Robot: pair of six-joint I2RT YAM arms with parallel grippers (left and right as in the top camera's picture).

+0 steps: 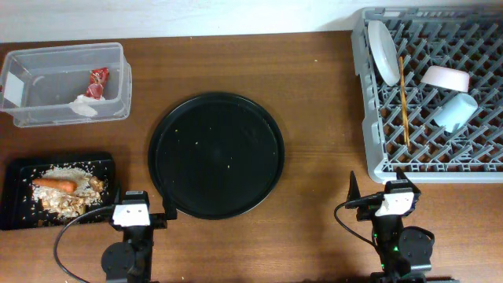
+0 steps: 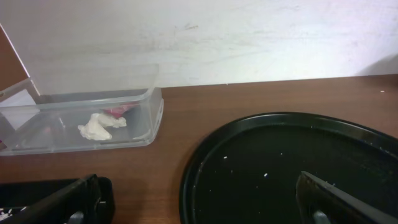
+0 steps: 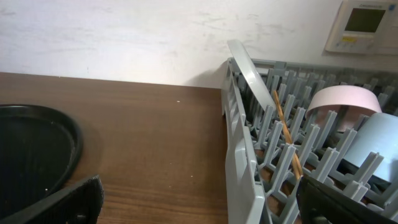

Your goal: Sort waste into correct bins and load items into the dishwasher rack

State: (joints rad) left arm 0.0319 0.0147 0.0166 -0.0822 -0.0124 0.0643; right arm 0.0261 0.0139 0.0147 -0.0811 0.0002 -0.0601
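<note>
Left pincer (image 1: pixel 141 203) and right pincer (image 1: pixel 380 187) stand wide open and empty at the tabletop's (image 1: pixel 314 118) near edge. White plate (image 1: pixel 383 51), bowl (image 1: pixel 446 78), blue cup (image 1: pixel 456 112) and chopsticks (image 1: pixel 403 98) sit in the dishwasher rack (image 1: pixel 365 118). Red wrapper (image 1: pixel 98 81) and tissue (image 1: pixel 85 106) lie in the clear tub (image 1: pixel 63 51), and the carrot (image 1: pixel 55 185) in the flat black tray (image 1: pixel 16 206). The plate looks slick and breakable, best gripped by its rim.
</note>
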